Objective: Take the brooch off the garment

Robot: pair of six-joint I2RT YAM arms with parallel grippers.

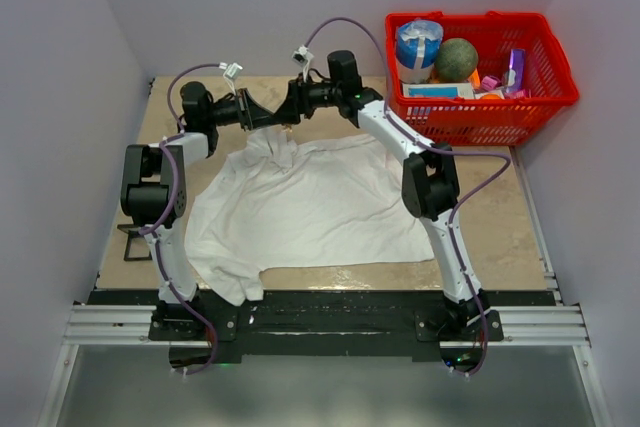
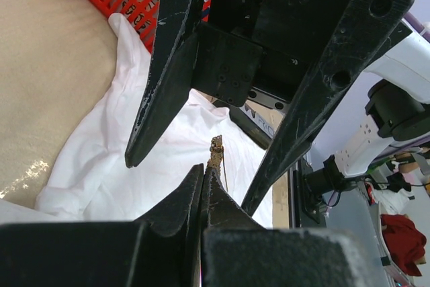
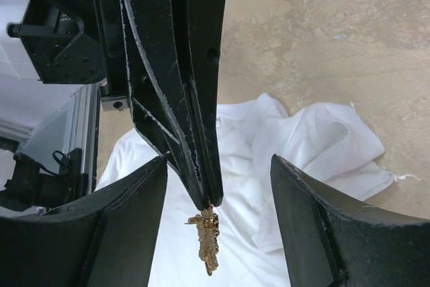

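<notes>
The top camera hangs above and behind the base rail (image 1: 320, 319) of the arms, looking forward and down from well back, so the whole table (image 1: 500, 217), the spread shirt (image 1: 320, 207) and the red basket (image 1: 480, 117) at the far right corner fit in. The left wrist camera sits close behind the left gripper (image 2: 203, 171), low in its view, and looks along it at the right gripper (image 2: 190, 186), with basket and shirt beyond. The right wrist camera, equally close, faces the opposite way and downward onto shirt and table. Both wrist views share the pin (image 3: 207, 243) and both sets of fingers; all three share the shirt
</notes>
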